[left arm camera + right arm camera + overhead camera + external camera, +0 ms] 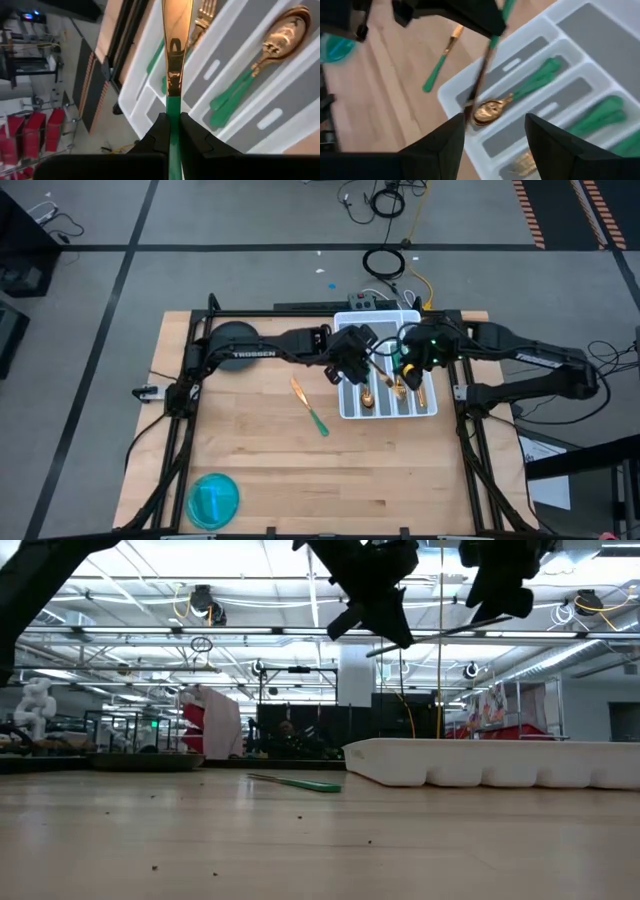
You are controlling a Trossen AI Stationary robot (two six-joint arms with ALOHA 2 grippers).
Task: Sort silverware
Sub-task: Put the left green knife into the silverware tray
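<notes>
The silverware is split between the white tray and the wooden surface. Several gold-headed, green-handled pieces lie in the tray's long compartments: the right wrist view shows a spoon in one slot with green handles resting in the neighbouring slots, and the left wrist view shows the same spoon and a fork lying in separate compartments. One piece, a knife, lies alone on the bare surface just left of the tray, its green handle pointing toward the near edge.

The left gripper hangs over the tray's left end, above the compartments rather than in them. Its fingers are clenched on the green handle of a held knife, whose long gold blade reaches out over the tray.

The right gripper hovers over the tray's far right part, close beside the left one. Its fingers are spread apart with nothing between them.

A blue bowl sits near the front left corner of the surface, well apart from the tray and both arms.
</notes>
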